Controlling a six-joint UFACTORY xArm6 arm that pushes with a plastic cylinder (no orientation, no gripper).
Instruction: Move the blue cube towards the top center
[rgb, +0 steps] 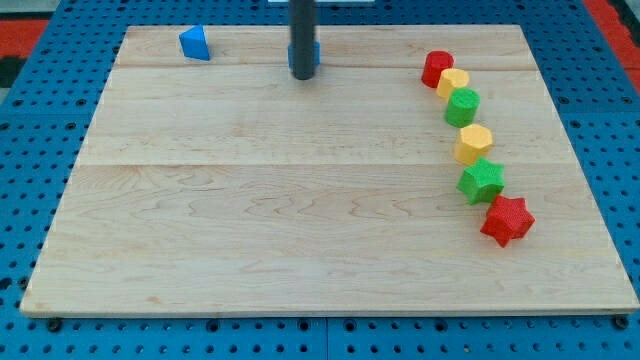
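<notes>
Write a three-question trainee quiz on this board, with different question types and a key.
1. True or false: my tip stands at the blue cube near the view's top centre.
2. Multiple choice: the block at the bottom of the curved row on the view's right is A) a yellow block, B) the red star, C) a blue block.
3. Fill in: the blue triangular block lies near the view's top ____ corner of the wooden board.

Key: 1 true; 2 B; 3 left.
</notes>
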